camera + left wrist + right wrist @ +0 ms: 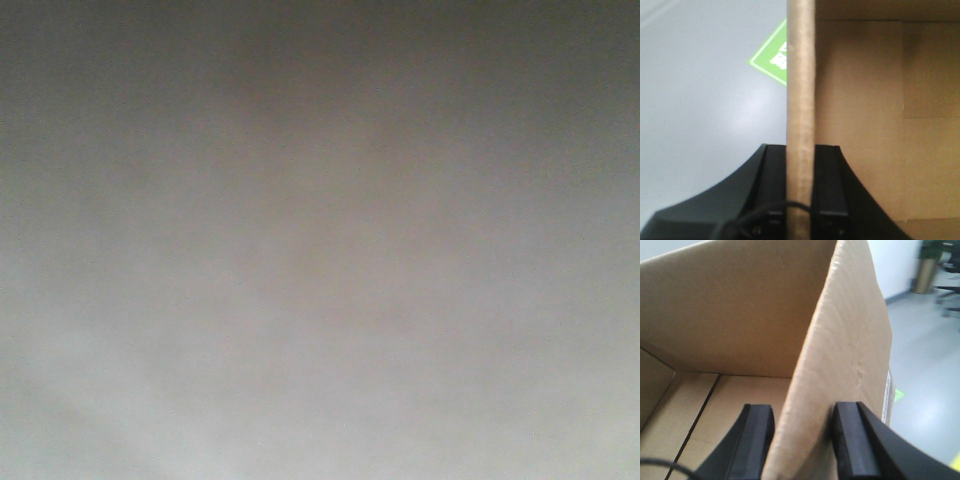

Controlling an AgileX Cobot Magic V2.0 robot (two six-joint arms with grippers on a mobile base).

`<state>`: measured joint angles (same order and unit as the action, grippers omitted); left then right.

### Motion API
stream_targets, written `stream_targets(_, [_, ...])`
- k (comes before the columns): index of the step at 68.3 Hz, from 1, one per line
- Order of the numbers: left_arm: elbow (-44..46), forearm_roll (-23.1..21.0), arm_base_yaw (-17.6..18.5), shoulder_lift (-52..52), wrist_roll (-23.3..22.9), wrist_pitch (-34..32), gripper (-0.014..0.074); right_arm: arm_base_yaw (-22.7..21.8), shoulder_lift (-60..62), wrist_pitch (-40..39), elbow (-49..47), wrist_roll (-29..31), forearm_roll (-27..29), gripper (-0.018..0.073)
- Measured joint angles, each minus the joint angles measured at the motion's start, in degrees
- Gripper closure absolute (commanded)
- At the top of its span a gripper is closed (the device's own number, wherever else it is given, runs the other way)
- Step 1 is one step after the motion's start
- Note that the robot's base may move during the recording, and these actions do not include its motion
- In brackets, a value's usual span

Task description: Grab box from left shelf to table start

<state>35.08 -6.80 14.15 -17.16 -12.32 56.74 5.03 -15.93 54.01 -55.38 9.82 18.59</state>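
The box (pixel 865 100) is an open brown cardboard carton, and I see its bare inside. My left gripper (pixel 800 150) is shut on the box's upright side wall (pixel 800 75), one black finger on each face. In the right wrist view the box (pixel 740 305) shows its inner walls and floor seam. My right gripper (pixel 802 412) is shut on the opposite wall (pixel 850 340), one finger inside and one outside. The black printed panel and the left shelf are out of view. The front view is a blurred grey-brown surface with nothing recognisable.
Grey floor (pixel 700 100) lies below the box with a green diamond marker (pixel 772 60). In the right wrist view, grey floor (pixel 925 365) has a small green mark (pixel 900 395). A potted plant (pixel 925 270) and chair legs (pixel 950 290) stand far back.
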Motion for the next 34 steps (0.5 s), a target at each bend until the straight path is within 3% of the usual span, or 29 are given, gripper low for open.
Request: stream_targets(34, [0.0,0.0,0.0,0.0,0.0,0.0,0.0687,0.0,0.0,0.0,0.0,0.0,0.0,0.0501])
